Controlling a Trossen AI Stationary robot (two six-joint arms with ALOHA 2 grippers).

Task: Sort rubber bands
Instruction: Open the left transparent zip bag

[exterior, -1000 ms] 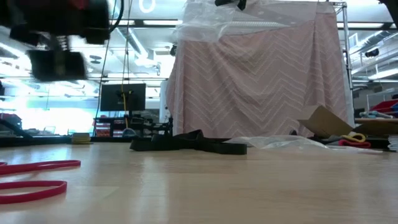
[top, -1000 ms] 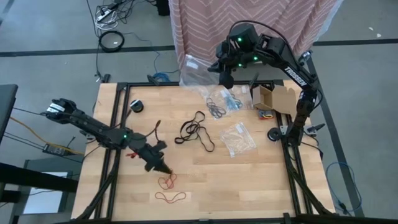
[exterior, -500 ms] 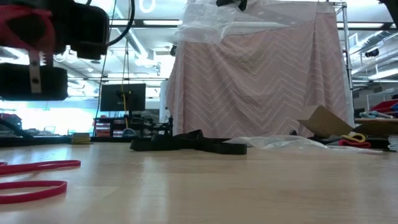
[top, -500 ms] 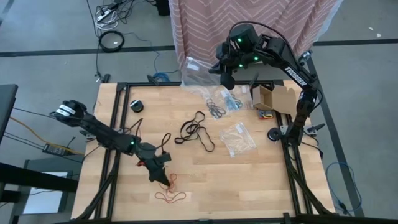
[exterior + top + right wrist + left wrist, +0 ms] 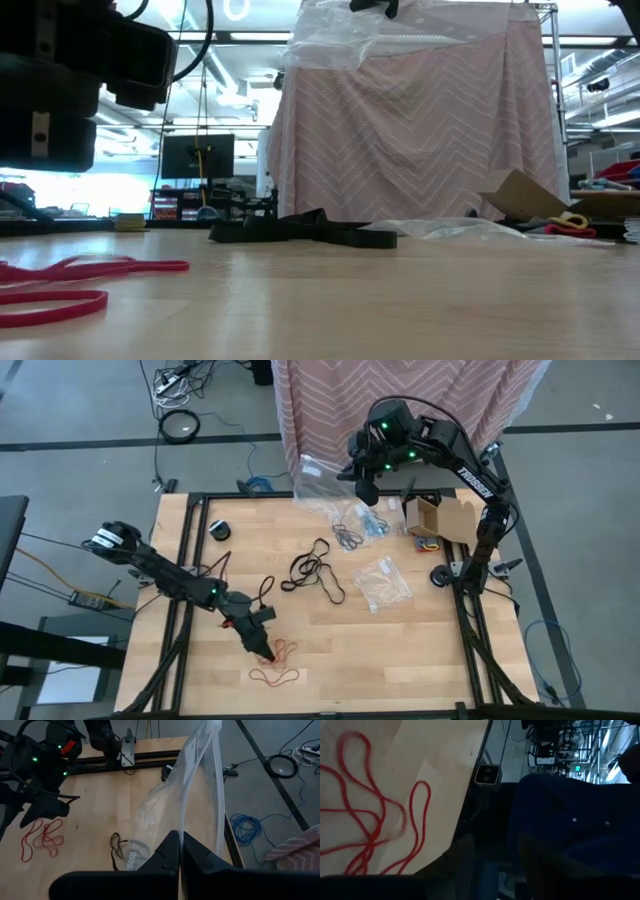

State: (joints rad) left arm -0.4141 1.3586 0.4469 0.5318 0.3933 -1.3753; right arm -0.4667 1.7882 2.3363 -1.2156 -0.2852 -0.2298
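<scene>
Red rubber bands [image 5: 280, 653] lie loose on the wood near the table's near-left part, with another red loop [image 5: 275, 677] closer to the edge. My left gripper [image 5: 266, 654] stands open low beside them, nothing between its fingers [image 5: 462, 857]. Black rubber bands [image 5: 315, 570] lie mid-table. Dark brown ones [image 5: 348, 538] and teal-blue ones [image 5: 375, 523] lie farther back. My right gripper [image 5: 365, 490] is high over the far edge, shut on a clear plastic bag [image 5: 315, 475]. My right gripper pinches the clear plastic bag by one edge [image 5: 186, 827] between its two shut fingers, which slant down from the right side. The bag [image 5: 345, 35] hangs beside and below the fingers, well clear of the table, crumpled and slack.
A second clear bag [image 5: 383, 582] lies right of centre. An open cardboard box [image 5: 440, 515] with coloured bands beside it sits at the far right. Small black round objects [image 5: 220, 530] [image 5: 440, 575] rest near the left and right rails. A pink chevron cloth [image 5: 410, 130] hangs behind the table.
My left gripper has gone down and toward the table's near edge, rolling a little, and has opened. The red rubber band it carried has dropped onto the table and now lies spread beside the other red loops.
</scene>
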